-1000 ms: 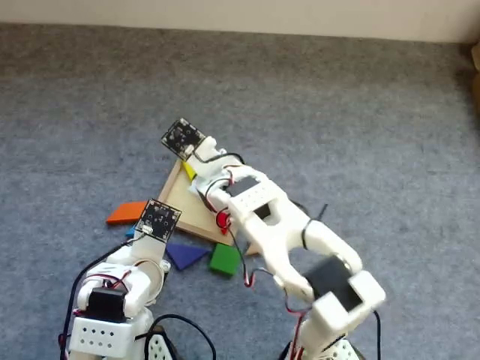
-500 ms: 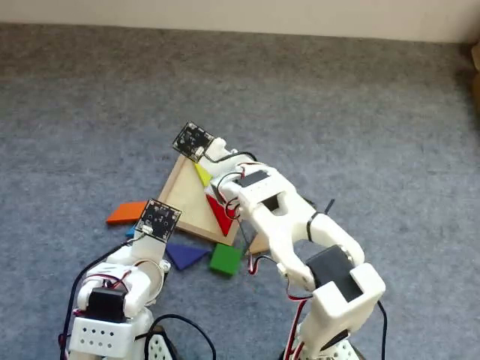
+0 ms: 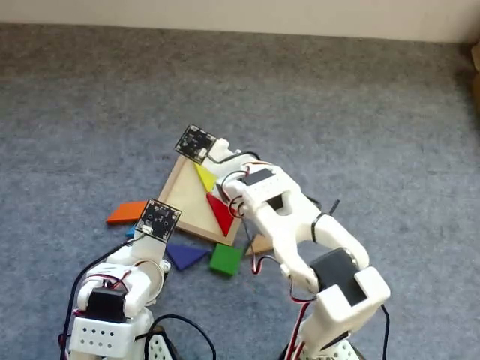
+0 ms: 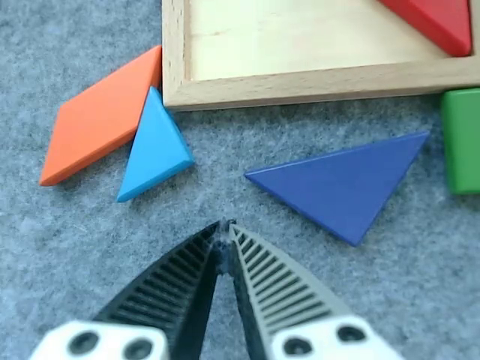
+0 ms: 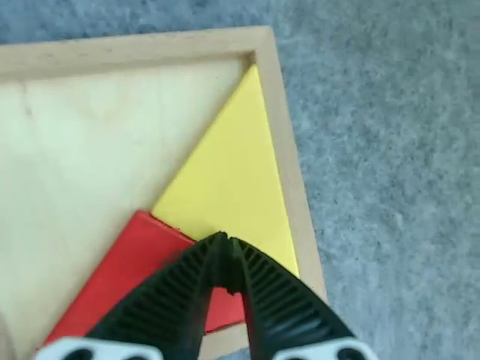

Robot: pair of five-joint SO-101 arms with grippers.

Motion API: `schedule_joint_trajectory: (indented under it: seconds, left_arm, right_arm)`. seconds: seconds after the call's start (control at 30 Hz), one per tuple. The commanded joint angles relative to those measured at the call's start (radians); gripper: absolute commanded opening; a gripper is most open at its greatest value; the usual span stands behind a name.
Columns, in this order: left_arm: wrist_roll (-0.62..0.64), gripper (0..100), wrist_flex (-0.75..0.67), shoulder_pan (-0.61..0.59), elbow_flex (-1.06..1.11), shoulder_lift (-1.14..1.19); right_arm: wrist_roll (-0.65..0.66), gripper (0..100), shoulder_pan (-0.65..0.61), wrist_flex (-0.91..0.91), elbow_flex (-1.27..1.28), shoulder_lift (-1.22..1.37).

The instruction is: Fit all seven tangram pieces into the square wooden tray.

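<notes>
While two of the seven pieces already lie inside the square wooden tray (image 5: pixel 289 150), the yellow triangle (image 5: pixel 225 176) sits against the rim in one corner and the red triangle (image 5: pixel 112 292) touches its edge. The right gripper (image 5: pixel 223 241) hangs with its jaws pressed together and empty, its tips just over the line where red meets yellow. The left gripper (image 4: pixel 224 227) is also clenched on nothing, above the grey carpet just beside the dark blue triangle (image 4: pixel 345 180). Outside the tray rest the orange parallelogram (image 4: pixel 97 116), the light blue triangle (image 4: pixel 154 146) touching it, and the green square (image 4: pixel 463 139) next to the tray wall. I think the main risk is at the seam: if the right tips press down there, one triangle may tilt or slide, and the free room for the others gets lost. On the soft carpet the flat pieces are hard to pinch, and taking the light blue one may drag the orange one along.
</notes>
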Motion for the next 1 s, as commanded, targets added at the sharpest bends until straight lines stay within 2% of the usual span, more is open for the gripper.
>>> schedule_joint_trajectory:
  seconds: [0.0,0.17,0.47,0.7,0.77,0.97]
  left_arm:
    - [0.005,1,0.002,-0.005,0.019,-0.050]
    - [0.005,1,0.002,-0.005,0.019,-0.050]
    - [0.005,1,0.002,-0.005,0.019,-0.050]
    - [0.005,1,0.002,-0.005,0.019,-0.050]
    - [0.005,1,0.002,-0.005,0.019,-0.050]
    - [0.005,1,0.002,-0.005,0.019,-0.050]
  right_arm:
    - [-0.078,0.5,0.025,0.012,0.001,-0.110]
    - [-0.219,0.5,0.027,0.036,-0.001,-0.171]
    - [-0.407,0.9,0.025,0.421,-0.128,-0.254]
    - [-0.431,1.0,0.012,0.719,-0.217,-0.271]
    - [-0.442,1.0,0.010,0.757,-0.217,-0.269]
    - [-0.663,1.1,0.007,0.782,-0.214,-0.268]
